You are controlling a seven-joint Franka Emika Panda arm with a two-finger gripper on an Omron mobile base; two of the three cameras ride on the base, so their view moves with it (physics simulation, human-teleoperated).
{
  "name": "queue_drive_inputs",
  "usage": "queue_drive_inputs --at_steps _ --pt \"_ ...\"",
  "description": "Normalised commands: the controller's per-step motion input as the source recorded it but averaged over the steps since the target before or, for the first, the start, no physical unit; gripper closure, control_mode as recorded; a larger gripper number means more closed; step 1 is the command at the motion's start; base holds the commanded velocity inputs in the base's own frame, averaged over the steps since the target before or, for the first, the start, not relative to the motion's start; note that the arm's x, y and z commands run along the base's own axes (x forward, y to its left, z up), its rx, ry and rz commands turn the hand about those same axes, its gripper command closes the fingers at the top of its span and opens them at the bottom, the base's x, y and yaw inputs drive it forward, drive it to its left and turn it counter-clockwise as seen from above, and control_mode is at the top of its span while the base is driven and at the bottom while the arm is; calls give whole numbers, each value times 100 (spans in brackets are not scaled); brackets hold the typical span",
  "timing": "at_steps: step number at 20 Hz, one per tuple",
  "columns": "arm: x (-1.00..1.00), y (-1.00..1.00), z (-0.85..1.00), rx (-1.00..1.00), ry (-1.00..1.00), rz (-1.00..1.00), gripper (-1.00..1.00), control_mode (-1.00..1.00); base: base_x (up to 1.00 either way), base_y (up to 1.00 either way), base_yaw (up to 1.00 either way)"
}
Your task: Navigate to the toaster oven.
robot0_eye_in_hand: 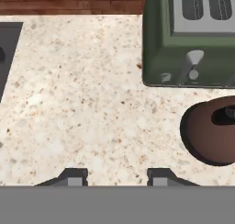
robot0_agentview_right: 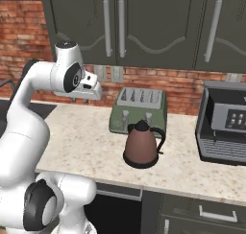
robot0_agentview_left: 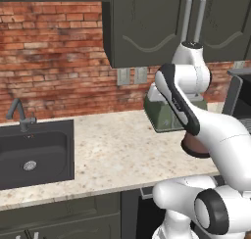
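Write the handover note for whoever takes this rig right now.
Gripper: open, holding nothing, hovering above the counter.
In front of the base: dark green pop-up toaster, brown kettle just before it, coffee machine to the right, sink to the left.
None of these is the toaster oven, so navigation isn't finished.
Left: drive the base until it faces the toaster oven.

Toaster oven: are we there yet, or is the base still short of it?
Not there yet. The base faces a counter with a four-slot toaster, a kettle and a coffee machine; none is the toaster oven. The gripper hangs open and empty over the counter. Left: drive on until the oven comes into view.
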Motion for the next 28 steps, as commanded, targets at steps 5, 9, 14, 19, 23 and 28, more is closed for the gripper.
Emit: queue_drive_inputs --at_steps 5,9,14,19,23,28 --pt "-60 0 0 0 -12 0 -100 -100 0 0 0" --pt "-100 0 0 0 -28 0 -100 -100 0 0 0" --pt "-99 0 0 0 -26 0 -100 -100 0 0 0" --pt "-53 0 0 -2 -37 0 -100 -100 0 0 0" --pt "-42 -2 0 0 -39 0 -100 -100 0 0 0" --pt "-31 0 7 0 -35 0 -100 -100 0 0 0"
